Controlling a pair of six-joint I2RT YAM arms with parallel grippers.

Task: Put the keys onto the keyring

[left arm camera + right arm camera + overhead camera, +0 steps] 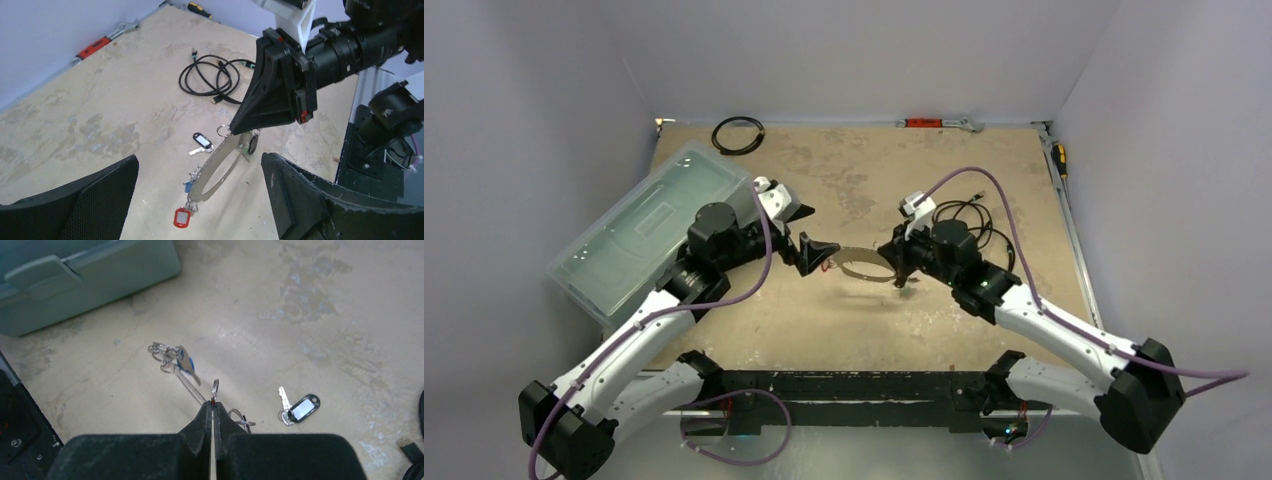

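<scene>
The keyring (220, 167) is a thin silvery hoop held above the table, with my right gripper (232, 131) shut on its far rim. Keys with a red tag (182, 217) and a blue tag (188, 186) hang from its near end, and a dark tag (253, 142) hangs by the right gripper. One key with a black tag (201, 141) lies loose on the table below. My left gripper (199, 157) stands open just short of the hoop's near end, touching nothing. From the right wrist the keyring (192, 387) shows edge-on, running out of the shut gripper (212, 407) to the blue-tagged key (186, 362).
A clear plastic bin (649, 230) lies at the left beside the left arm. A black coiled cable ring (737, 135) sits at the back left. A loose black cable (969, 215) lies behind the right gripper. A red-handled wrench (939, 123) and a screwdriver (1059, 160) lie along the walls.
</scene>
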